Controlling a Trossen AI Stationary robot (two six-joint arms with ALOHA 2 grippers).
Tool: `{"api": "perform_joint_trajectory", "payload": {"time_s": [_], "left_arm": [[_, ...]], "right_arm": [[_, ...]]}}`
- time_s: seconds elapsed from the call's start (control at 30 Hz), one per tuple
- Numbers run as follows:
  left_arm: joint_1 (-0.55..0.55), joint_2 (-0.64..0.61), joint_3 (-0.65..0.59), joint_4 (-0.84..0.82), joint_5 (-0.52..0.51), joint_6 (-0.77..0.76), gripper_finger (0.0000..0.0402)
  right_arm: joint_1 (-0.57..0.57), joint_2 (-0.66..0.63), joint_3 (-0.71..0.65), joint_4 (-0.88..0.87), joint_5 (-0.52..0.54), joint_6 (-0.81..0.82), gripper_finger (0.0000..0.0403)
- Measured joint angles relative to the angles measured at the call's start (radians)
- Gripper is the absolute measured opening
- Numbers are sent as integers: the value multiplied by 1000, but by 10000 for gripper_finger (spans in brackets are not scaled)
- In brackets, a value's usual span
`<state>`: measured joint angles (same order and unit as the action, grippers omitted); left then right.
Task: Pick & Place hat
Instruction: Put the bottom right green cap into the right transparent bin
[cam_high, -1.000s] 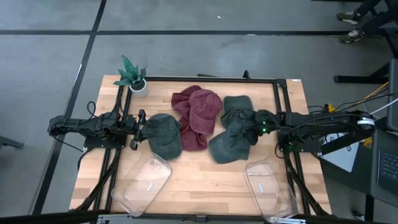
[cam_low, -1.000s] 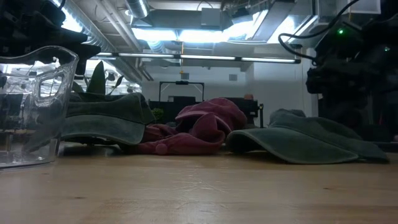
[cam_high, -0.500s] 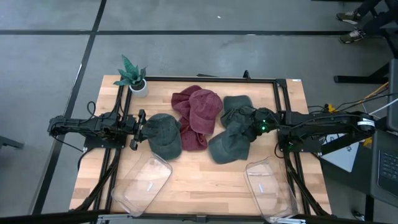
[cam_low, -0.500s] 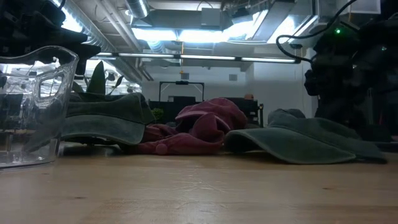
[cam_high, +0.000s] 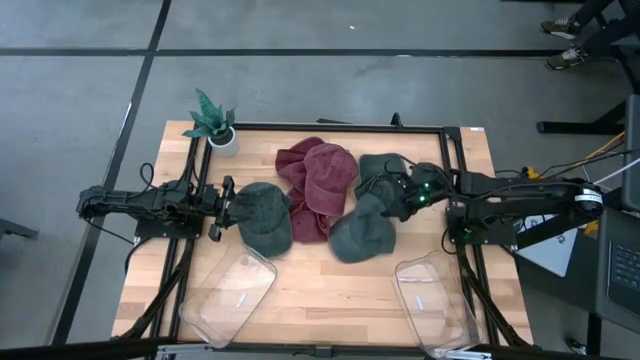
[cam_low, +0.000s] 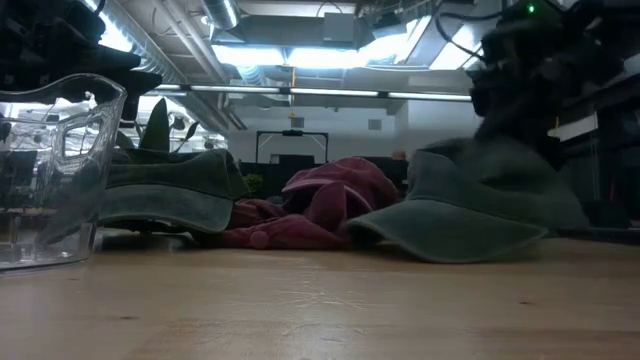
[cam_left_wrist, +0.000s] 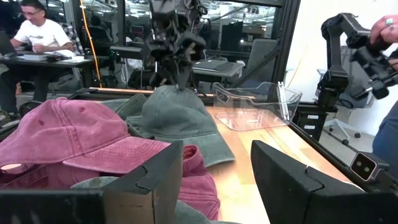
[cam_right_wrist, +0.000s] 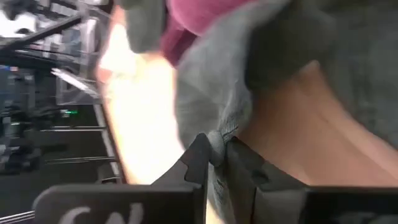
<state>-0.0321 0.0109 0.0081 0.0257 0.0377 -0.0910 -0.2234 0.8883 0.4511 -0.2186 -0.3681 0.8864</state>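
Observation:
My right gripper (cam_high: 402, 194) is shut on a dark green hat (cam_high: 362, 230) right of the table's middle; it also shows high at the right of the low view (cam_low: 505, 75). A second green hat (cam_high: 380, 166) lies behind it, partly under the arm. Two red hats (cam_high: 318, 182) lie in a heap at the middle. Another green hat (cam_high: 264, 214) lies left of them, crown up on its brim. My left gripper (cam_high: 217, 207) is open, level, at that hat's left edge; whether it touches the hat does not show. My right gripper pinches a bunched fold of the green hat's cloth (cam_right_wrist: 217, 142) between its two fingers, at the hat's crown (cam_low: 470, 150). The fingers come from above and from the table's right. The crown is raised under the gripper; the brim's edge (cam_low: 430, 245) rests on the table.
Two clear plastic bins stand near the front edge, one at the left (cam_high: 228, 293) and one at the right (cam_high: 432, 300). A small potted plant (cam_high: 213, 122) stands at the far left corner. A black frame (cam_high: 340, 127) runs around the table's back and sides.
My right gripper has gone up and a little toward the table's left, now shut on the green hat. The hat's crown has been lifted into a peak, and its brim has slid toward the left along the table, toward the red hats.

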Motion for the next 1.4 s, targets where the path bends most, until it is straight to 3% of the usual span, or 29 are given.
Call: {"api": "perform_joint_trajectory", "payload": {"time_s": [0.8,1.13,1.4], "left_arm": [[0,0,0,0,0,0,185],[0,0,0,0,0,0,185],[0,0,0,0,0,0,185]], "right_arm": [[1,0,351,-73,-157,72,34],[54,0,521,-179,-153,125,34],[179,0,584,-177,-84,208,33]]}}
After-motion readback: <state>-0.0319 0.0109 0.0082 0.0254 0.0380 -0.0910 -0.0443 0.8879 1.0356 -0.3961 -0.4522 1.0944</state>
